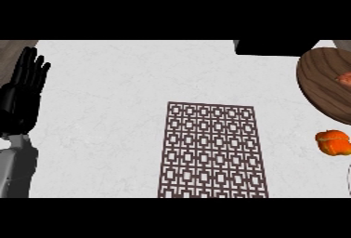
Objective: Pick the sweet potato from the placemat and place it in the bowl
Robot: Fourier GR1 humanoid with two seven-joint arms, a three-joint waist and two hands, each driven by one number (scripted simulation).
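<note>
**Sweet potato in the bowl, left hand idle**

Here the patterned brown placemat (214, 151) lies flat on the white table (109, 93), running down to the lower edge of the view, and it serves as the landmark. Far to its left, at the view's edge, the left hand (22, 95) rests with fingers straight and pointing up, holding nothing; its grey forearm comes up from below. The right hand does not show. Up and to the right of the placemat sits the wooden bowl (322, 81), cut off by the view's edge, with a reddish-orange piece at its right side that is probably the sweet potato (344, 79), though only a sliver shows. Just right of the placemat, below the bowl, an orange rounded object (334, 142) lies on the table. A dark block (274, 47) sits above the placemat, at the table's far edge.
</note>
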